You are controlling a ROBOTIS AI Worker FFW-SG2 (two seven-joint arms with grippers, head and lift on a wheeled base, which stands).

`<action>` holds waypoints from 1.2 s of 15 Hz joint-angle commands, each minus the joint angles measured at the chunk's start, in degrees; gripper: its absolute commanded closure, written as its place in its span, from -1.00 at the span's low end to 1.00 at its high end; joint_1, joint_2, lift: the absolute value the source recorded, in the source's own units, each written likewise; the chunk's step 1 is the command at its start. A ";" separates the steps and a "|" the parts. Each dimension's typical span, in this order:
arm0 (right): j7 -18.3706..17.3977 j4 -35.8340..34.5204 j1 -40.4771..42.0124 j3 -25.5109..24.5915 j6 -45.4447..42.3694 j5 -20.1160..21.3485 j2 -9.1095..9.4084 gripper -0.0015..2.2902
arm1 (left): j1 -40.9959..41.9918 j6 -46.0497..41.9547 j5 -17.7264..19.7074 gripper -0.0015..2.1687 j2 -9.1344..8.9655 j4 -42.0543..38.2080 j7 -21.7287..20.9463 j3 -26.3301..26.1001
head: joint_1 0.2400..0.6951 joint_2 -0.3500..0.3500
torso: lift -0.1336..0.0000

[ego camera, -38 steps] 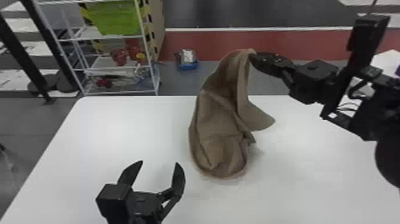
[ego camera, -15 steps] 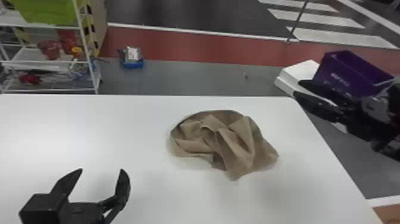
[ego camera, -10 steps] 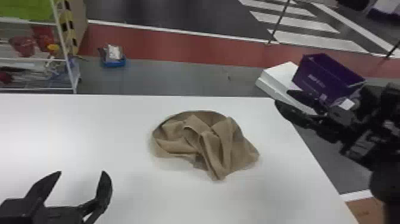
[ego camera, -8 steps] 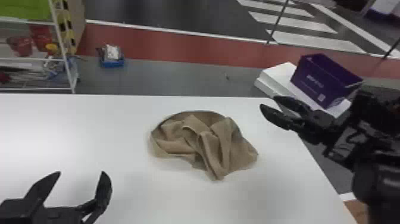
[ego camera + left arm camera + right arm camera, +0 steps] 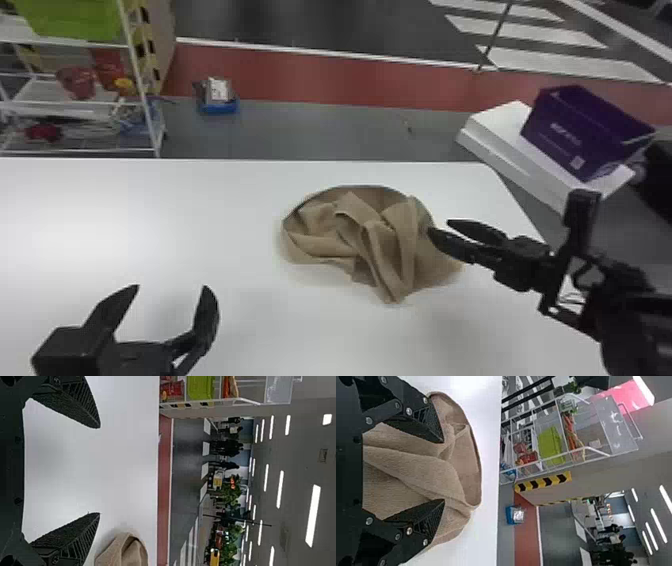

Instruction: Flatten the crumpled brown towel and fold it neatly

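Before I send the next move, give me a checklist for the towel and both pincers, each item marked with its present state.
1. Brown towel lies wholly on the white table: ok, inside the edges.
2. Towel flat: not ok, bunched with overlapping folds.
3. Right pincer open and at the towel: ok, fingers apart at its right side.
4. Right fingertips touching cloth: cannot tell.
5. Left pincer open: ok, fingers apart.
6. Left pincer at the towel: not ok, it is off to the left, nearer the robot.

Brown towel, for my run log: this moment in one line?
brown towel crumpled on table | right gripper open near towel | left gripper open, empty
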 commanded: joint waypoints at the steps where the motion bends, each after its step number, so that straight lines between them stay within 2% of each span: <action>1: -0.64 2.43 0.49 -0.94 0.05 -0.91 0.05 -0.58 | -0.27 0.03 0.00 -0.91 0.01 0.26 -0.21 -0.10 | 1.00 -0.65 | -0.85; 6: -1.34 5.51 -0.12 1.96 -1.00 0.06 0.05 -0.55 | -0.36 0.03 0.09 -0.91 0.01 0.43 -0.21 -0.19 | 1.00 -0.72 | -0.85; 10: -1.61 6.21 -0.92 5.21 -1.88 1.82 0.05 -0.45 | -0.36 0.03 0.09 -0.91 0.09 0.43 -0.21 -0.19 | 1.00 -0.65 | -0.85; 15: -2.22 7.79 -1.27 5.83 -3.46 2.87 0.05 -0.44 | -0.27 0.03 0.09 -0.91 0.01 0.43 -0.21 -0.10 | 1.00 -0.59 | -0.85; 16: -2.22 7.88 -1.36 6.01 -3.64 3.05 0.05 -0.28 | -0.27 0.03 0.18 -0.91 0.01 0.43 -0.21 -0.02 | 1.00 -0.59 | -0.85; 18: -2.48 8.23 -1.44 6.44 -4.52 3.14 0.05 -0.26 | -0.27 -0.14 0.18 -0.91 0.09 0.43 -0.21 -0.10 | 1.00 -0.59 | -0.85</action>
